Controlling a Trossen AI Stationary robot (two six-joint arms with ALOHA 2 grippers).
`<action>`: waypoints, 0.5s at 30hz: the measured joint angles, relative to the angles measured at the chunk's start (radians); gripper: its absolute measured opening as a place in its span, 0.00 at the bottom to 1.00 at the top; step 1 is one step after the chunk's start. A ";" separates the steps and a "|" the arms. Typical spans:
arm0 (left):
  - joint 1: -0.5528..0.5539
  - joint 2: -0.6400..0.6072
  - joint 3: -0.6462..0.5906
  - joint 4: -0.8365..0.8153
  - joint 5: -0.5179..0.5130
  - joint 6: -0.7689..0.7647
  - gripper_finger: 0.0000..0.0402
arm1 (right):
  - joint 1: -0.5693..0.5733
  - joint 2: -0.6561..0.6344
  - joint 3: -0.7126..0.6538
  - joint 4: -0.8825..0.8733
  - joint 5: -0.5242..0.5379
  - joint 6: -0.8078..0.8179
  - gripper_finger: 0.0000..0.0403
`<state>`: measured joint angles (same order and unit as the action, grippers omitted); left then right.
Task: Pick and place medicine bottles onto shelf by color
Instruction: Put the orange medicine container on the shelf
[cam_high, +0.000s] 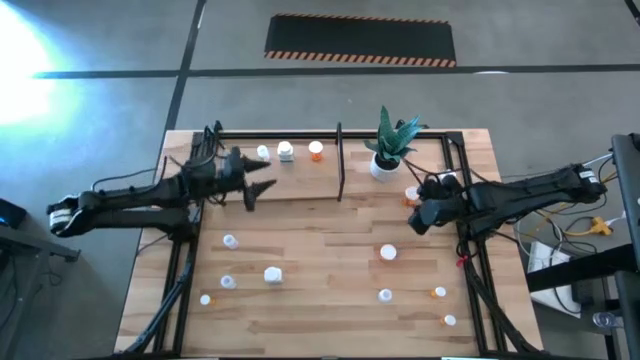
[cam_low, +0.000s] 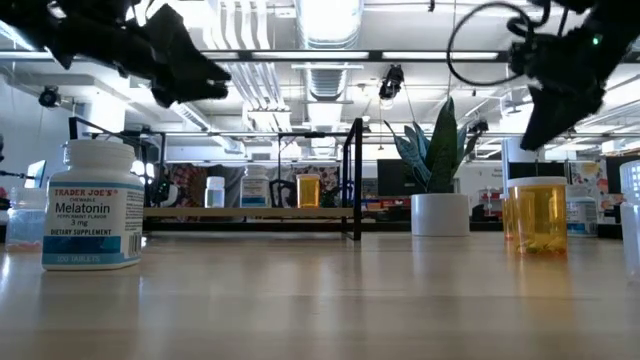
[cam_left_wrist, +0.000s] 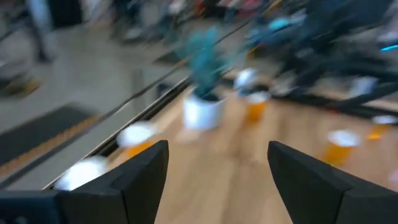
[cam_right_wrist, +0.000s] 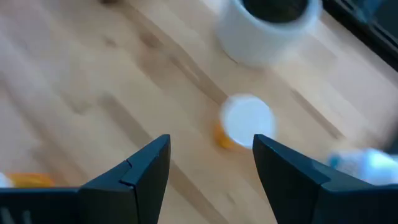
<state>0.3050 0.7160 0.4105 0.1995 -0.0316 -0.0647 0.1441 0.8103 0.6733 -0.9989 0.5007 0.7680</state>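
Standing on the shelf (cam_high: 300, 190) were 3 bottles (cam_high: 286, 152), 2 white, 1 orange; left gripper (cam_high: 262, 189) and right gripper (cam_high: 414, 214) both open, empty.

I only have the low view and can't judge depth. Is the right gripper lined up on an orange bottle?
Observer: Nearly. In the right wrist view an orange bottle with a white cap stands just ahead of the open right gripper, closer to one finger and not gripped.
Operator: Anything crowding it?
Observer: The white plant pot stands just beyond the bottle, with a gap between them.
Operator: And the left gripper?
Observer: From above, the left gripper is open and empty, left of the divider bar, in front of the three bottles on the shelf.
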 joint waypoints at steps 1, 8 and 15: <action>-0.022 0.002 -0.022 0.053 0.001 0.010 0.64 | -0.012 0.002 -0.007 -0.017 -0.001 -0.002 0.55; -0.075 0.068 -0.098 0.195 0.001 0.036 0.64 | -0.134 0.003 -0.021 0.034 -0.050 -0.141 0.65; -0.075 0.149 -0.099 0.222 0.001 0.025 0.64 | -0.290 0.075 -0.033 0.132 -0.099 -0.191 0.80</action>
<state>0.2298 0.8648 0.3115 0.4214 -0.0306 -0.0394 -0.1462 0.8852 0.6399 -0.8666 0.4018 0.5774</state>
